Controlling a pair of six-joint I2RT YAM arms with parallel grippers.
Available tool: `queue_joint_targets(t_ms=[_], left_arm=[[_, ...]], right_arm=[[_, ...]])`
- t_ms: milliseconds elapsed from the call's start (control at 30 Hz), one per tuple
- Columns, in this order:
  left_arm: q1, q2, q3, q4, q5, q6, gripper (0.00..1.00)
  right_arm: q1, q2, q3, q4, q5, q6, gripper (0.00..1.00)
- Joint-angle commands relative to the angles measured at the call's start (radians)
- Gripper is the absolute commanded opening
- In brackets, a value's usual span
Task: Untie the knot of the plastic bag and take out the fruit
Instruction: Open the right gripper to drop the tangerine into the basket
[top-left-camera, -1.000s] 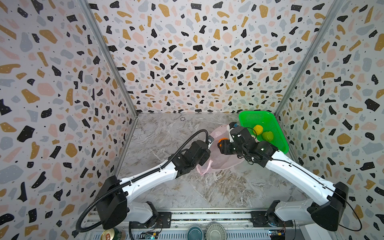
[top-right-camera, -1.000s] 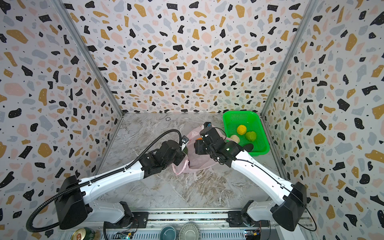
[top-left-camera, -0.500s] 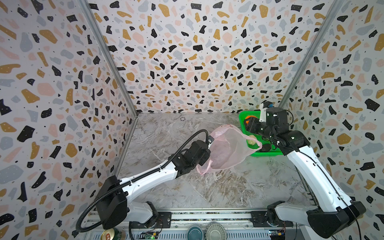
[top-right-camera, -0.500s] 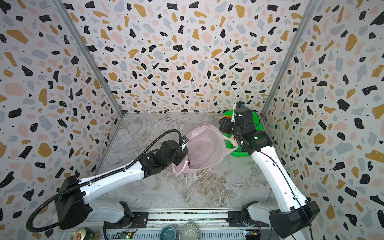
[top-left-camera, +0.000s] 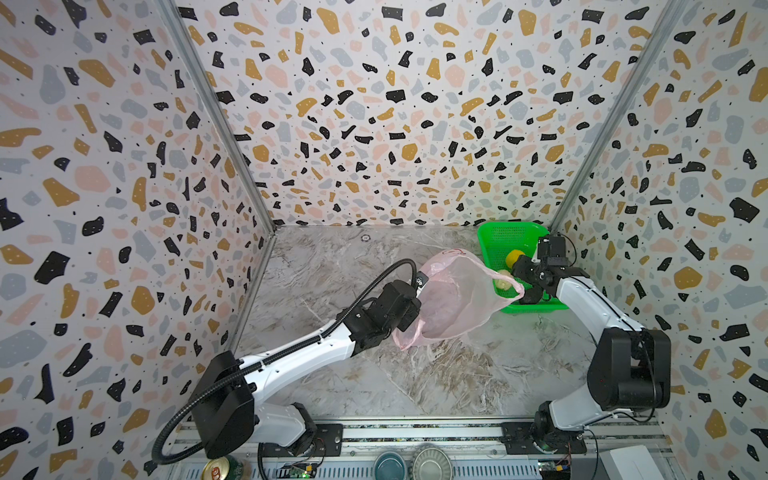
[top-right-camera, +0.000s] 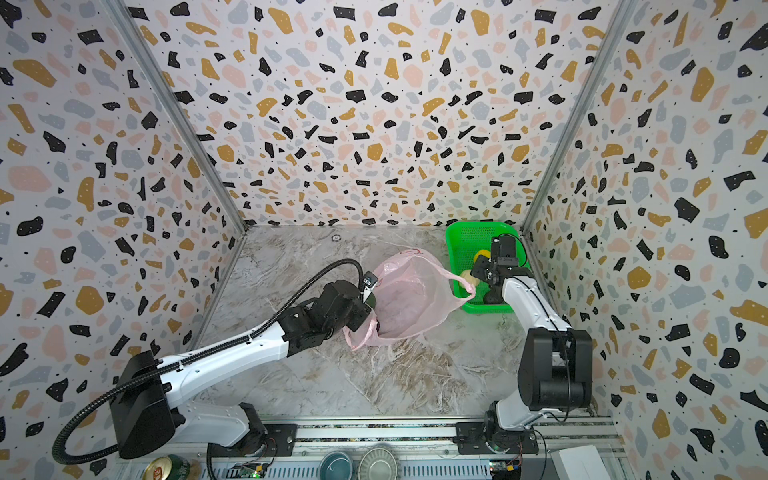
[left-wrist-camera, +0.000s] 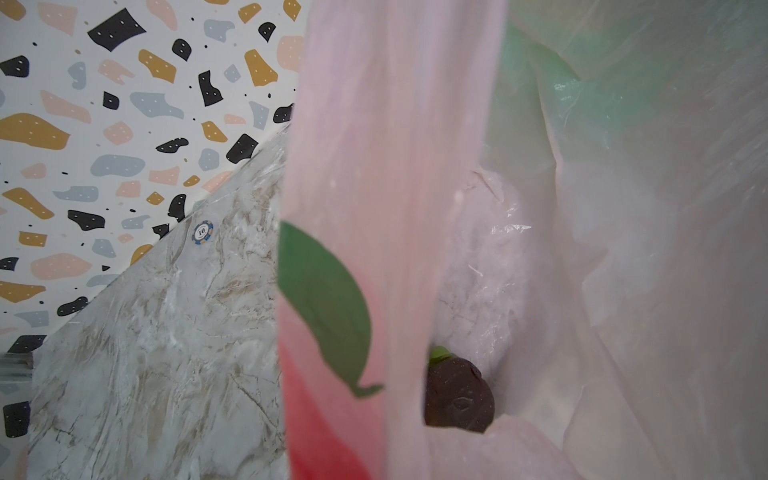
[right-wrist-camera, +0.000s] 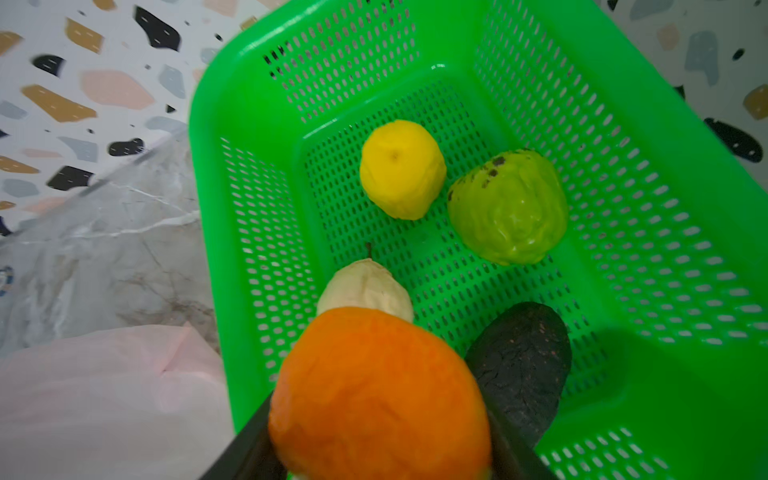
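The pale pink plastic bag (top-left-camera: 453, 303) (top-right-camera: 407, 299) stands open in mid table, one loop handle (top-left-camera: 511, 286) draped toward the green basket (top-left-camera: 494, 241). My left gripper (top-left-camera: 417, 286) (top-right-camera: 368, 291) is shut on the bag's near rim and holds it up; plastic hides its jaws in the left wrist view. A dark round fruit (left-wrist-camera: 457, 395) lies low inside the bag (left-wrist-camera: 582, 249). My right gripper (right-wrist-camera: 378, 436) (top-left-camera: 521, 268) is shut on the orange fruit (right-wrist-camera: 378, 399) above the basket (right-wrist-camera: 665, 166). Yellow (right-wrist-camera: 401, 168), bumpy light green (right-wrist-camera: 509, 208), cream-white (right-wrist-camera: 365, 291) and blackish-brown (right-wrist-camera: 523, 365) fruit lie in it. No knot shows.
The basket sits in the back right corner against the terrazzo walls. A small chip (top-left-camera: 365, 237) (left-wrist-camera: 203, 232) lies on the marble floor near the back wall. A can (top-left-camera: 222, 469) and two bowls (top-left-camera: 430, 463) sit by the front rail.
My right arm has lifted the orange fruit out of the bag's mouth and swung right to above the basket. The left gripper has kept its hold on the bag.
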Motion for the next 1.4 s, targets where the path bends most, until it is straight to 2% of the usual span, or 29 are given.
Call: queue_joint_targets(t_ms=[0,167,333,433,900,1033,1367], left_arm=[[-0.005,-0.002,-0.011,0.031,-0.010,0.004,0.00],[-0.004,-0.006,-0.014,0.028,-0.017,0.003,0.00],[-0.003,-0.013,-0.020,0.024,-0.026,0.006,0.00],[-0.003,-0.017,-0.024,0.022,-0.032,0.006,0.00],[-0.003,-0.023,-0.025,0.021,-0.037,0.006,0.00],[-0.003,-0.028,-0.026,0.020,-0.039,0.010,0.00],[-0.002,-0.034,-0.026,0.019,-0.041,0.012,0.00]], right_arm=[[-0.027,0.024,0.016,0.084,-0.009,-0.027,0.46],[-0.038,0.120,0.065,0.061,-0.003,-0.042,0.51],[-0.038,0.146,0.064,0.059,0.010,-0.031,0.72],[-0.038,0.141,0.057,0.059,0.014,-0.027,0.80],[-0.038,0.069,0.086,0.023,-0.003,-0.031,0.88],[-0.038,0.014,0.111,-0.026,-0.069,-0.055,0.92],[-0.002,-0.197,0.205,-0.198,-0.321,-0.093,0.97]])
